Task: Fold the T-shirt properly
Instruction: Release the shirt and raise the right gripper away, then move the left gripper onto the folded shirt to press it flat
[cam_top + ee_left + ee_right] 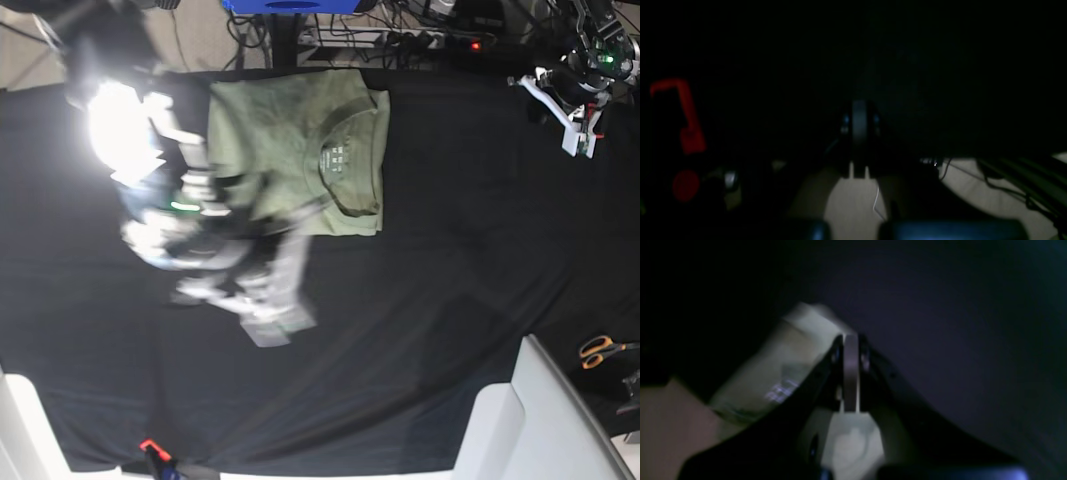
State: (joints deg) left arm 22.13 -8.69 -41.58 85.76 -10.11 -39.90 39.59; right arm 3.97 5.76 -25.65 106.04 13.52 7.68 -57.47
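The pale sage-green T-shirt (pixel 290 140) lies folded into a rectangle at the far middle of the black tablecloth (pixel 450 250), collar and white neck print facing right. It also shows blurred in the right wrist view (pixel 780 373), left of the fingers. My right gripper (pixel 850 340) is shut and empty over the black cloth; in the base view it is a motion-blurred shape (pixel 272 322) just in front of the shirt. My left gripper (pixel 859 110) is shut and empty, far from the shirt at the table's far right corner (pixel 578 135).
Orange-handled scissors (pixel 600 350) lie off the cloth at the right. White panels (pixel 540 420) stand at the front right. A red clamp (pixel 683 116) shows left of the left gripper. Cables and a power strip (pixel 440 40) lie behind the table.
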